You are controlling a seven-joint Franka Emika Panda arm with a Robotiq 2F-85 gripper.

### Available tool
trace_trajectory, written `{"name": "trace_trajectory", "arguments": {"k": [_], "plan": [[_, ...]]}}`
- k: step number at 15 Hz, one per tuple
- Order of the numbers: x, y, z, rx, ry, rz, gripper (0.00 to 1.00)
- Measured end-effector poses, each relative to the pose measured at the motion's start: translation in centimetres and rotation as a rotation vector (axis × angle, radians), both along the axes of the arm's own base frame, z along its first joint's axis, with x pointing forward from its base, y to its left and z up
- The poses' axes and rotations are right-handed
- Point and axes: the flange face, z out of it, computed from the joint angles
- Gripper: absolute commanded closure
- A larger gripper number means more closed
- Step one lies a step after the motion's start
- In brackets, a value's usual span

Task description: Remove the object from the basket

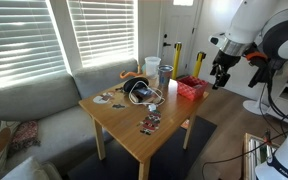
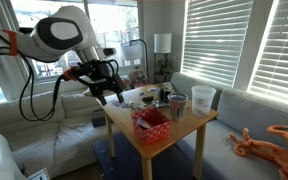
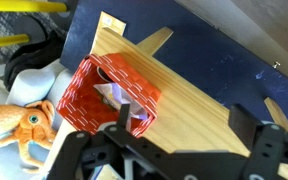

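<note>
A: What kind of room is this?

B: A living room. Slatted blinds [image 1: 24, 40] glow behind a grey sofa [image 1: 34, 100], and a small wooden table [image 1: 119, 115] stands on a dark rug [image 3: 214, 40]. The white arm [image 2: 64, 30] shows in both exterior views, with its base cut off by the frame.

A: And the gripper?

B: The gripper [image 1: 220, 75] hangs in the air by the table's corner, higher than the tabletop. I can't tell whether it is over the wood or just past the edge. In the wrist view its dark fingers [image 3: 84, 150] stand far apart with nothing between them. The bottom of the picture cuts off their lower parts.

A: Where is the basket from there?

B: The basket [image 1: 192, 88] is the nearest thing to the gripper. It sits on the corner below the gripper and clear of the fingers. In the wrist view it lies ahead of them, nearer one finger than centred.

A: What's inside?

B: An object [image 3: 112, 95], pale with a hint of purple, low in the basket. I can't make out what it is, because the near wall hides part of it. The second exterior view shows it too, but too blurred to name.

A: Anything farther off?

B: Beyond the basket from the gripper stands a clear cup [image 1: 152, 67]. There is also a dark tangle [image 1: 139, 92] too small to name. An orange octopus toy [image 3: 19, 125] lies off the table, partly cut off in the wrist view.
</note>
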Motion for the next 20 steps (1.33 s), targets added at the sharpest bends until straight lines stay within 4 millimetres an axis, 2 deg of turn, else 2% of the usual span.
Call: {"name": "trace_trajectory", "arguments": {"k": [4,6,14,20], "plan": [[0.7,-3.9,-1.3,0.056,-0.014,0.104,0.00],[0.8,-5.1,-1.5,0.074,-0.024,0.121,0.00],[1.0,-5.3,-1.3,0.082,-0.045,0.142,0.00],[3.0,-8.0,-2.6,0.093,-0.085,0.246,0.00]]}}
